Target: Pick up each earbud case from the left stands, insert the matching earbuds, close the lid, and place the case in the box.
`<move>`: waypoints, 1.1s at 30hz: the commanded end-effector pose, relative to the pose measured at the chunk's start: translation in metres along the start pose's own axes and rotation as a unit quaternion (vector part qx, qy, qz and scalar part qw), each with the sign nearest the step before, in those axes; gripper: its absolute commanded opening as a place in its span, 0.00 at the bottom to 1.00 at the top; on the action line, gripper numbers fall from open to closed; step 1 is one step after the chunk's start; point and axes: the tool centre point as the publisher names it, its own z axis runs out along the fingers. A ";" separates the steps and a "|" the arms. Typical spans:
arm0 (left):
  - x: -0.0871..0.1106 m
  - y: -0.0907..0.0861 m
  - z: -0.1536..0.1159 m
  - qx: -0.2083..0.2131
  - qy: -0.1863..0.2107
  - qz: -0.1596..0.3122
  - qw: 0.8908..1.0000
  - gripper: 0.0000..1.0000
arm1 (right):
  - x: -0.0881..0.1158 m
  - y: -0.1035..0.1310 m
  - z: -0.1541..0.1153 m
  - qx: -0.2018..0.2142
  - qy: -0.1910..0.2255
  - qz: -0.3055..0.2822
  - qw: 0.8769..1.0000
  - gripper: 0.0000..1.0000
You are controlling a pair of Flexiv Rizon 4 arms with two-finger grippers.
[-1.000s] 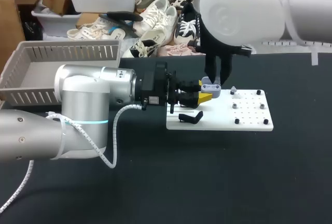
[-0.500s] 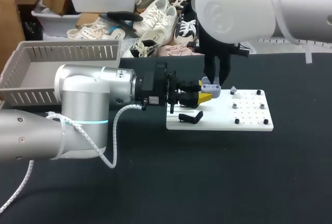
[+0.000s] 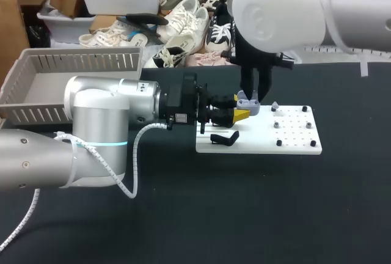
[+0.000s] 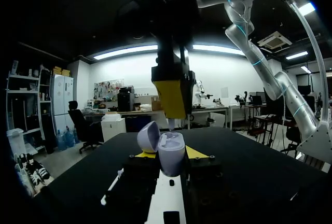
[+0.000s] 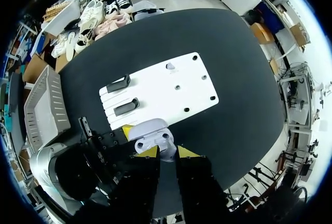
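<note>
My left gripper (image 3: 242,114) is shut on a lavender earbud case (image 3: 247,104), held level over the left part of the white board (image 3: 293,143) with its lid (image 4: 147,136) open. In the left wrist view the case (image 4: 171,150) sits between the yellow tips of that gripper (image 4: 169,158). My right gripper (image 3: 251,97) points straight down over the open case. It is shut on a small white earbud (image 4: 170,126) just above the case's wells (image 5: 154,142). A second earbud (image 3: 275,105) rests on the board.
Black stands (image 5: 118,83) (image 5: 127,107) sit on the left part of the board (image 5: 155,94), which also carries several small dark pegs (image 3: 278,143). A grey slatted basket (image 3: 36,87) stands on the table at the far left.
The right arm's upper body has shifted slightly to the left. Both grippers and the case are almost where they were.
</note>
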 end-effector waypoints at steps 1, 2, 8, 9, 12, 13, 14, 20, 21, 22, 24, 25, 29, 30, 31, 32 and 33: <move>0.000 -0.001 0.000 -0.002 0.000 0.000 1.000 0.00 | -0.001 0.002 0.003 0.003 0.000 0.000 1.000 0.00; 0.000 -0.001 0.000 -0.002 0.000 0.000 1.000 0.00 | -0.001 0.002 0.003 0.004 0.000 0.000 1.000 0.00; 0.000 -0.001 0.000 -0.002 0.000 0.000 1.000 0.00 | -0.003 0.003 0.004 0.004 0.001 -0.001 1.000 0.00; 0.000 -0.001 0.000 -0.002 0.000 0.000 1.000 0.00 | -0.003 0.003 0.004 0.004 0.001 -0.001 1.000 0.00; 0.000 -0.001 0.000 -0.002 0.000 0.000 1.000 0.00 | -0.004 0.003 0.004 0.005 0.001 -0.001 1.000 0.00; 0.000 -0.001 0.000 -0.002 0.000 0.000 1.000 0.00 | -0.004 0.004 0.004 0.005 0.001 -0.002 1.000 0.00; 0.000 -0.001 0.000 -0.002 0.000 0.000 1.000 0.00 | -0.005 0.004 0.005 0.005 0.002 -0.002 1.000 0.00; 0.000 -0.001 0.000 -0.002 0.000 0.000 1.000 0.00 | -0.006 0.005 0.006 0.006 0.004 -0.004 1.000 0.00; 0.000 -0.001 0.000 -0.002 0.000 0.000 1.000 0.00 | -0.006 0.005 0.006 0.007 0.004 -0.004 1.000 0.00; 0.000 -0.001 0.000 -0.002 0.000 0.000 1.000 0.00 | -0.006 0.005 0.007 0.007 0.005 -0.004 1.000 0.00; 0.000 -0.001 0.000 -0.002 0.000 0.000 1.000 0.00 | -0.006 0.005 0.007 0.008 0.005 -0.005 1.000 0.00; 0.000 -0.001 0.000 -0.002 0.000 0.000 1.000 0.00 | -0.006 0.005 0.008 0.009 0.006 -0.005 1.000 0.00; 0.000 -0.001 0.000 -0.002 0.000 0.000 1.000 0.00 | -0.006 0.006 0.009 0.011 0.008 -0.006 1.000 0.00; 0.000 -0.001 0.000 -0.002 0.000 0.000 1.000 0.00 | -0.007 0.006 0.009 0.012 0.008 -0.007 1.000 0.00; 0.000 -0.001 0.000 -0.002 0.000 0.000 1.000 0.00 | -0.007 0.006 0.009 0.013 0.009 -0.007 1.000 0.00; 0.000 -0.001 0.000 -0.002 0.000 0.000 1.000 0.00 | -0.007 0.006 0.010 0.013 0.009 -0.007 1.000 0.00; 0.000 -0.001 0.000 -0.002 0.000 0.000 1.000 0.00 | -0.007 0.006 0.010 0.014 0.009 -0.007 1.000 0.00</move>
